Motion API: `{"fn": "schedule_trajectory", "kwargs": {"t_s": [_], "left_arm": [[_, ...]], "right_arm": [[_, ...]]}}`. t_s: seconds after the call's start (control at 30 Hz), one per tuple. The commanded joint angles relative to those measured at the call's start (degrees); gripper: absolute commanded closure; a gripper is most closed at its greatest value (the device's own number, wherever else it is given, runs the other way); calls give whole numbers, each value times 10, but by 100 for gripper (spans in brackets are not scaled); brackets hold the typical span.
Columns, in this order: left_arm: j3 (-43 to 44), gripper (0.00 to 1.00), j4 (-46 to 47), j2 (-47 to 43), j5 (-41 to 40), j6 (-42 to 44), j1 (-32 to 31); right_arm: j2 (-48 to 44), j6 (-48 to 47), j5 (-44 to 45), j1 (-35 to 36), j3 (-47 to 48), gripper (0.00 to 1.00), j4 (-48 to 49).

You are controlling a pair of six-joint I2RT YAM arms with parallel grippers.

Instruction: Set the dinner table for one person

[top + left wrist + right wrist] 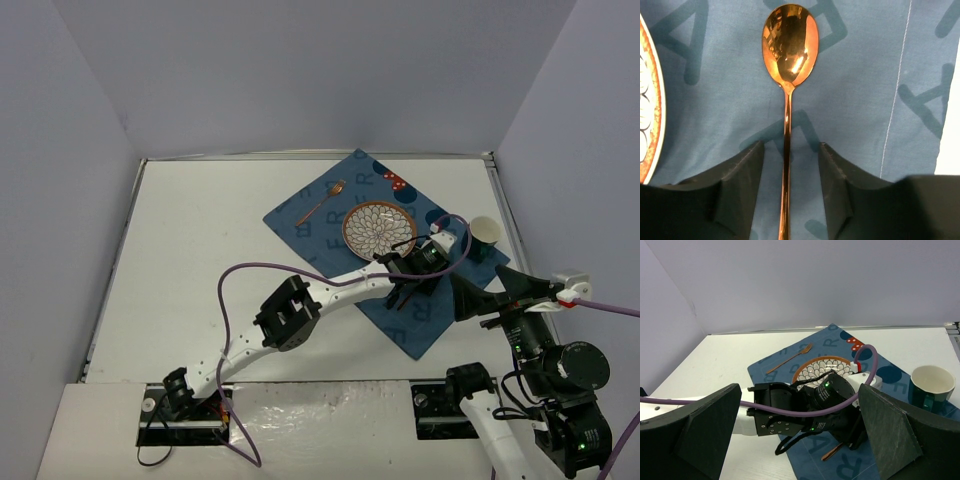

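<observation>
White worktop w/ thin metal edge strips takes up most of the top view; a blue mat printed w/ letters lies on it, turned at an angle, right of ctr. On the mat: a round patterned plate w/ an orange rim near the middle, and a copper-coloured fork left of the plate and apart from it, tines toward the far wall. A cup, white inside and dark outside, stands upright near the mat's right corner. The left arm reaches across the worktop to the plate's right side, wrist low over the mat. Left gripper is released: its two black fingers stand parted on either side of a copper-coloured spoon, w/ blue cloth showing btwn each finger and the handle, so nothing is grasped. The spoon lies flat on the mat, bowl up and pointing away from the wrist. Its handle runs straight back btwn the fingers, and the plate's rim sits just beside it at the left edge of that view. In the right wrist view the handle's tip pokes out under the left wrist. Right gripper hangs above the mat's near right side, to the right of the left wrist. Its fingers are spread wide w/ nothing btwn them, and it's clear of the cup.
</observation>
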Motion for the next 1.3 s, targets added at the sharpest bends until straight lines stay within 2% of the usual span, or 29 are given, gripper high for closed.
{"fn": "schedule_trajectory", "kwargs": {"t_s": [0.0,0.23,0.4,0.5,0.67,0.97,1.03,1.27], "left_arm": [[-24,49,35,-63,-1,-10,-4],[-58,18,50,-124,-10,-9,-4],[-67,4,46,-176,-26,-12,-4],[-90,3,44,-214,-43,-9,0],[-180,3,44,-311,-97,-15,11],[-565,3,82,-606,-172,-41,80],[-637,3,65,-707,-204,-41,105],[-749,3,-37,-953,-290,-9,167]], "right_arm": [[4,-2,4,5,15,0,33],[7,-17,7,5,38,0,31],[8,-28,13,5,65,0,24],[9,-40,17,5,78,0,14],[1,-66,40,5,90,0,-8],[-24,-78,72,6,91,0,-23],[-22,-82,76,6,93,0,-28],[-21,-100,109,7,90,0,-36]]}}
